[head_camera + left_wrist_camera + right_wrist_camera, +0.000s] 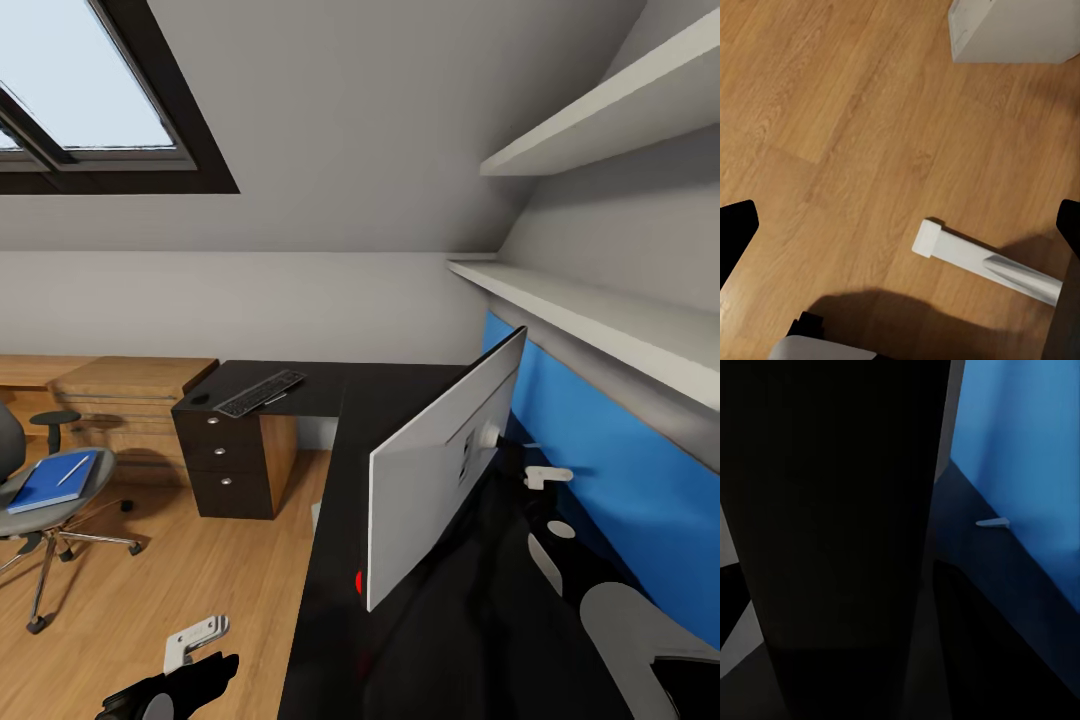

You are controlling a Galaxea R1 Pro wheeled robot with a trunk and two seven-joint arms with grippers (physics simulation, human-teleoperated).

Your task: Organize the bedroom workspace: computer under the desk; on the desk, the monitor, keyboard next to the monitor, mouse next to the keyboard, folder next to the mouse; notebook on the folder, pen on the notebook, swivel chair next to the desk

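My right gripper holds the monitor (440,465) above the black desk (330,395) with its white back toward me and its dark stand (832,532) close before the right wrist camera. My right gripper (548,477) is behind it by the blue wall; its jaws are hidden. The keyboard (260,392) and mouse (200,399) lie on the desk's far wing. On the swivel chair (40,505) rests the blue folder (50,482) with the pen (72,470) on it. The notebook is out of view. My left gripper (195,640) hangs open over the floor near the computer (1009,30).
A low light-wood dresser (130,395) stands against the far wall beside the desk's drawers (225,460). White shelves (600,300) run above the blue wall panel (640,500). Wood floor (200,560) lies between chair and desk. A white bar (982,259) crosses the floor below my left gripper.
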